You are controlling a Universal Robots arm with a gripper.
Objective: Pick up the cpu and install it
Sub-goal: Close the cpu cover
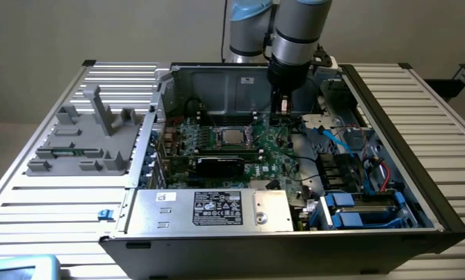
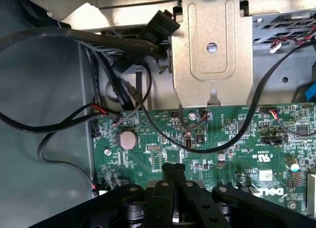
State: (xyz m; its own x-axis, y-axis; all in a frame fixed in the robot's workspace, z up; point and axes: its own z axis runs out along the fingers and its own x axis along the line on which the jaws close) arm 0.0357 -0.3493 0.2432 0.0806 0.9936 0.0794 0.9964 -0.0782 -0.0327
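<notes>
Gripper (image 2: 173,168) clenched over the motherboard (image 2: 207,149), cpu off to one side

Closest to us in the wrist view, the two black fingertips (image 2: 168,167) press together, with nothing that we can see between them; beneath them lies green board, near a coin cell (image 2: 127,138); in the exterior view we find the cpu (image 1: 232,137) lying flat, silver top up, inside the socket frame (image 1: 215,131); the gripper (image 1: 283,111) hangs apart from it, toward the exterior view's right and nearer the case's back wall (image 1: 216,87); the chip is square, so we judge no long axis matters.
</notes>
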